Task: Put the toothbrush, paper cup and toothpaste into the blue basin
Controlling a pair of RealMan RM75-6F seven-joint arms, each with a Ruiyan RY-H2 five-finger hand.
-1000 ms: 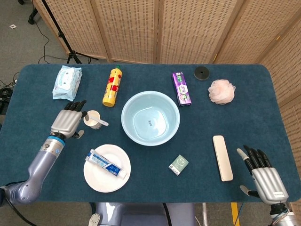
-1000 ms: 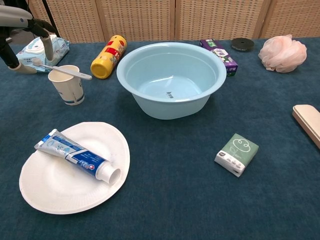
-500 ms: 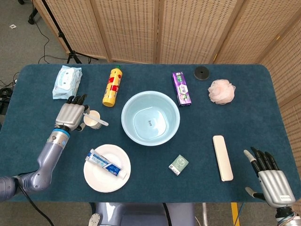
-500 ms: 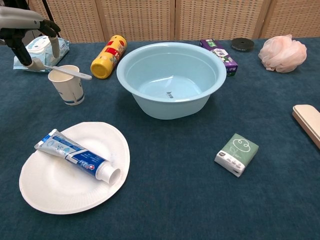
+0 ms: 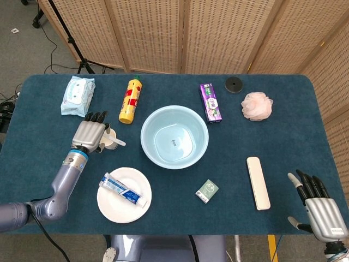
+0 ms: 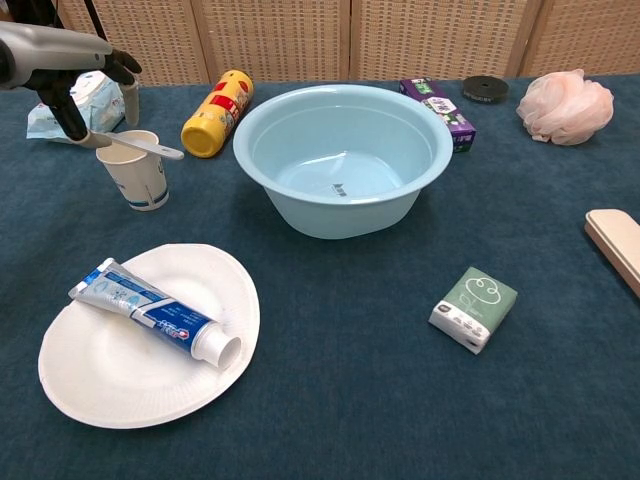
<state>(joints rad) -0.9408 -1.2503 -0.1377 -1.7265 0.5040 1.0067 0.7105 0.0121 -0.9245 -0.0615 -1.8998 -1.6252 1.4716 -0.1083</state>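
The blue basin (image 5: pixel 155 121) (image 6: pixel 343 120) stands mid-table with nothing in it. Left of it a paper cup (image 5: pixel 109 143) (image 6: pixel 134 178) stands upright, and a white toothbrush (image 5: pixel 118 142) (image 6: pixel 140 147) lies across its rim. My left hand (image 5: pixel 90 134) (image 6: pixel 75 68) hovers over the cup's left side, thumb and fingers hanging apart on either side of the brush's left end, with no firm grip visible. A blue-and-white toothpaste tube (image 5: pixel 123 190) (image 6: pixel 153 315) lies on a white plate (image 5: pixel 112 210) (image 6: pixel 110 385). My right hand (image 5: pixel 320 209) is open by the table's front right corner.
Along the back are a wet-wipes pack (image 5: pixel 77 94), a yellow bottle (image 5: pixel 130 101) (image 6: pixel 215 112), a purple box (image 5: pixel 210 102), a black disc (image 5: pixel 234 84) and a pink bath sponge (image 5: pixel 256 105). A cream case (image 5: pixel 258 182) and a small green box (image 5: pixel 207 191) (image 6: pixel 473 307) lie at front right.
My left hand has slid right, from beside the cup to over the toothbrush's left end. My right hand has drawn back toward the frame's bottom right corner.
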